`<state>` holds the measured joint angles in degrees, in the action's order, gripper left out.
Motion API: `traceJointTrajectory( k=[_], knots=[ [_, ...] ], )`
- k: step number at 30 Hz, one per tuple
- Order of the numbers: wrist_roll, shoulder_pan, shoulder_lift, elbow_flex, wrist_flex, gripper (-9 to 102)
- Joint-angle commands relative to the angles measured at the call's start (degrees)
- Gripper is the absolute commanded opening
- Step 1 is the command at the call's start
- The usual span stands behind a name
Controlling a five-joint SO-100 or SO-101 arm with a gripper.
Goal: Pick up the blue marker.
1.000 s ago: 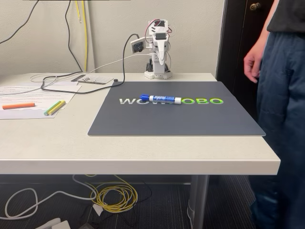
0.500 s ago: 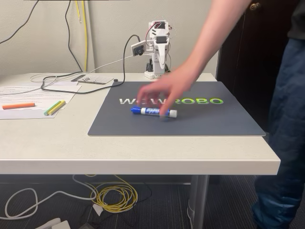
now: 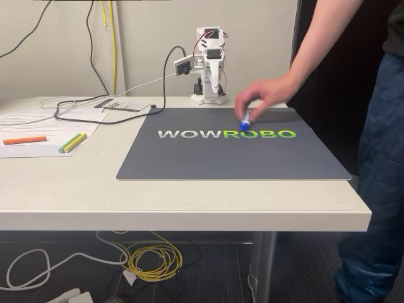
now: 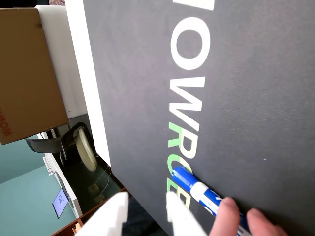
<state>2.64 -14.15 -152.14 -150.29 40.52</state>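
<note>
The blue marker (image 3: 245, 120) is held in a person's hand (image 3: 265, 98) over the dark mat (image 3: 233, 158), its blue end touching the first green "O" of the printed word. In the wrist view the marker (image 4: 199, 191) lies slanted on the mat (image 4: 256, 73), blue cap toward the letters, with fingertips (image 4: 236, 216) resting on its barrel. The white arm (image 3: 210, 66) stands folded at the back of the table, behind the mat. My gripper (image 4: 145, 216) shows its two white fingers (image 4: 114, 216) at the bottom edge, open and holding nothing, just left of the marker.
An orange highlighter (image 3: 24, 139) and yellow-green highlighters (image 3: 72, 142) lie on papers at the left. Cables (image 3: 95, 104) run across the back of the table. The person (image 3: 379, 158) stands at the table's right edge. A cardboard box (image 4: 27, 73) sits beyond the mat.
A person's hand reached in, took the blue marker from the mat's middle and carried it right and back to the green letters. The arm stayed folded.
</note>
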Motion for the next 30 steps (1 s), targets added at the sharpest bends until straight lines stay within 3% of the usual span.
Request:
traceJointTrajectory(
  k=[1, 10, 14, 24, 30],
  knots=[
    [0.0, -0.26, 0.26, 2.72, 0.09, 10],
    [-0.79, -0.44, 0.35, 2.72, 0.18, 10],
    [-5.89, -1.76, 1.41, 2.9, 0.26, 11],
    [-33.93, -5.63, 18.72, 21.8, 14.33, 15],
    [-53.35, -5.98, 21.8, 22.85, 14.85, 20]
  ],
)
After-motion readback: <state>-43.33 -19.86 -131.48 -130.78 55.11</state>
